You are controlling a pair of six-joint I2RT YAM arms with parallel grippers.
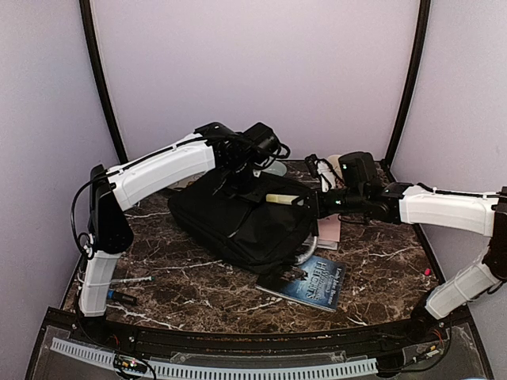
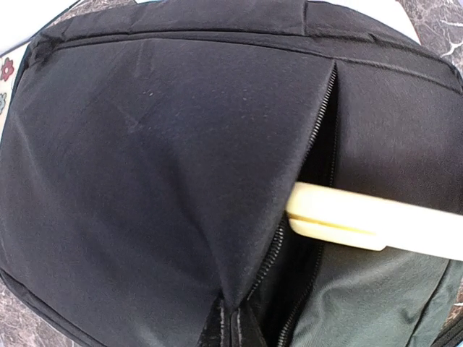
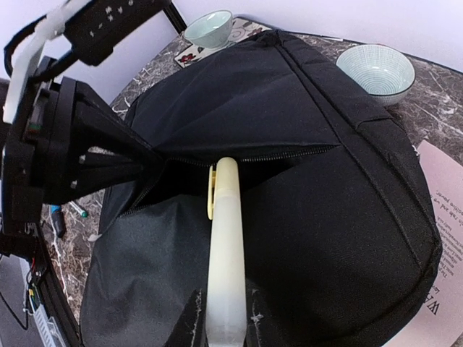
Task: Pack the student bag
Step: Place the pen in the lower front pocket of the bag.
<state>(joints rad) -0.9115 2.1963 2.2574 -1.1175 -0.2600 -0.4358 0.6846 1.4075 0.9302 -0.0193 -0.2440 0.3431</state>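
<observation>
The student bag (image 1: 230,226) lies flat in the middle of the marble table, black, with one zipped pocket open. My left gripper (image 1: 238,180) is shut on the edge of the pocket's flap (image 2: 145,181) and holds it up; its fingertips (image 2: 249,329) pinch the fabric by the zipper. My right gripper (image 1: 310,203) is shut on a cream-white pen (image 1: 281,199) with a clip. The pen (image 3: 226,238) points left, its capped tip at the mouth of the open pocket (image 3: 173,181). The pen's tip shows in the left wrist view (image 2: 340,217), just inside the opening.
A dark blue book (image 1: 310,283) lies at the bag's near right corner, a pink printed sheet (image 3: 448,217) at its right. Two pale bowls (image 3: 208,27) (image 3: 376,69) stand behind the bag. Loose pens (image 1: 127,297) lie near the left arm's base.
</observation>
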